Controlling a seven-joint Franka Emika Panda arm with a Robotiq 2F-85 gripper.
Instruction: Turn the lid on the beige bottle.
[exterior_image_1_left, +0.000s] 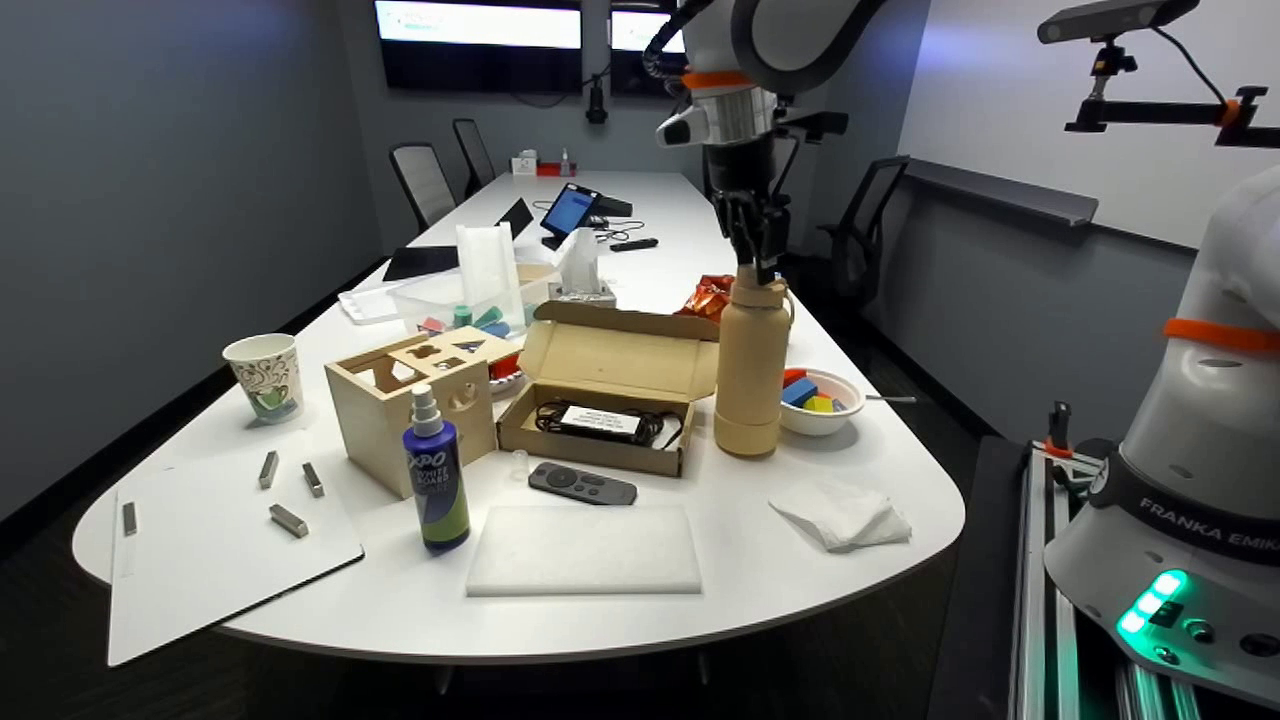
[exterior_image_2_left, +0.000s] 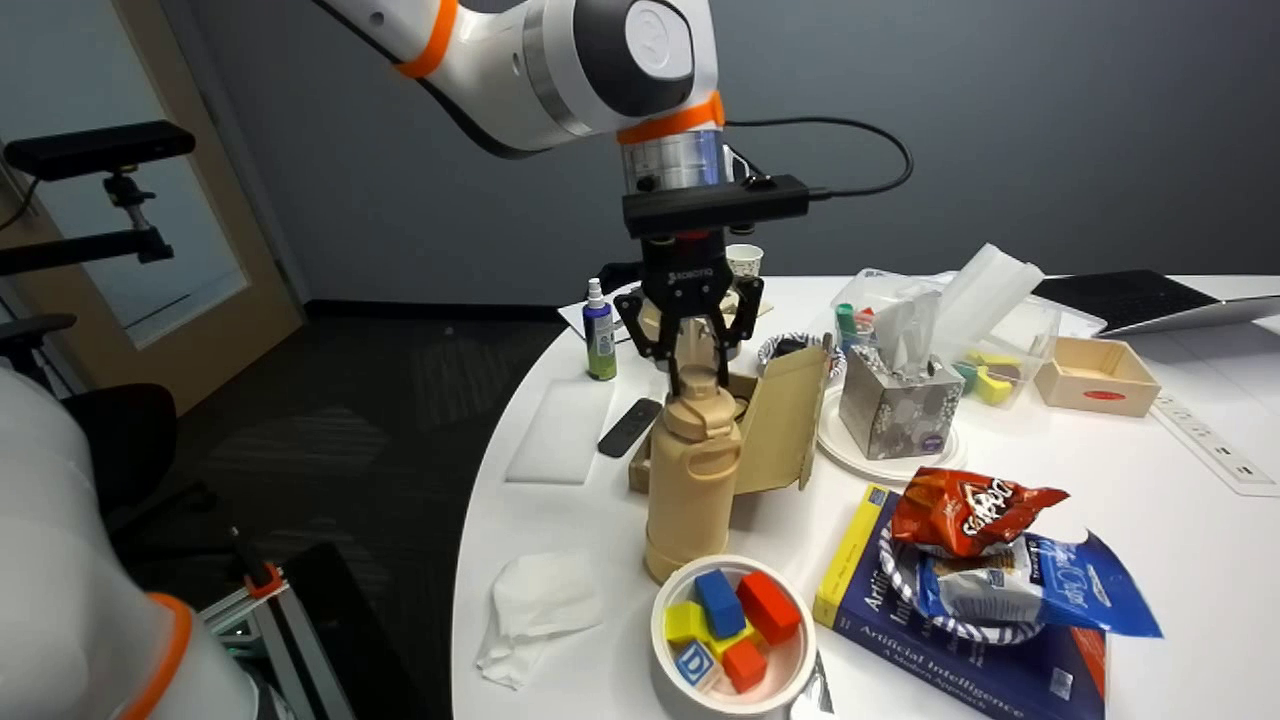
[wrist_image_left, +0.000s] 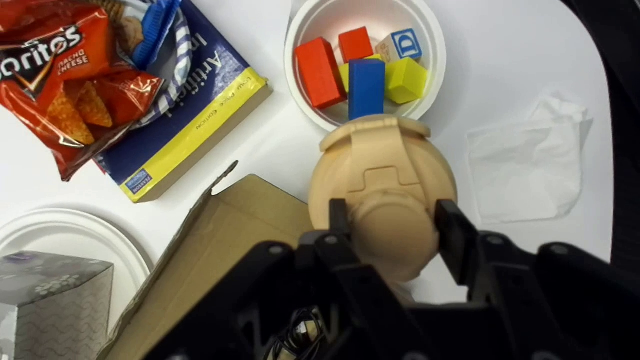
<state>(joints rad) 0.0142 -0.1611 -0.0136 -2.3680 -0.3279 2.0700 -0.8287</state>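
Claw (exterior_image_2_left: 698, 385) at top of beige bottle (exterior_image_1_left: 750, 380), pointing down. Clamped on lid (wrist_image_left: 395, 235), black fingers (wrist_image_left: 456, 237) on opposite sides. Lid: small, round, beige too, narrower than body of beige bottle, right on top of it. Beige bottle: upright on white tabletop (exterior_image_1_left: 780, 585), carry loop (exterior_image_2_left: 713, 460) at shoulder.

Just beside beige bottle: white bowl (wrist_image_left: 440, 65) of colored blocks (exterior_image_2_left: 768, 607), red, blue and yellow, plus letter-D block (wrist_image_left: 406, 44). Also just beside beige bottle: cardboard box (exterior_image_1_left: 590, 455), flap (exterior_image_1_left: 620, 365) raised, black adapter (exterior_image_1_left: 600, 422) inside. Contact between box and beige bottle: can't tell.

Near beige bottle: crumpled napkin (exterior_image_1_left: 840, 515), gray remote (exterior_image_1_left: 582, 483), white slab (exterior_image_1_left: 585, 555). Bit farther from beige bottle: Expo spray bottle (exterior_image_1_left: 437, 490), wooden box (exterior_image_1_left: 365, 430) with cutout holes, tissue box (exterior_image_2_left: 890, 420) on white plate (wrist_image_left: 127, 250). Also apart from beige bottle: thick blue-and-yellow book (exterior_image_2_left: 848, 560), stacked with red Doritos bag (wrist_image_left: 55, 50) and blue snack bag (exterior_image_2_left: 1085, 585). Well apart from beige bottle: patterned paper cup (exterior_image_1_left: 268, 380), white board (exterior_image_1_left: 200, 590) with small metal bars (exterior_image_1_left: 289, 520) on it, laptop (exterior_image_2_left: 1125, 298). Robot arm (exterior_image_2_left: 500, 70) above beige bottle in both exterior views.
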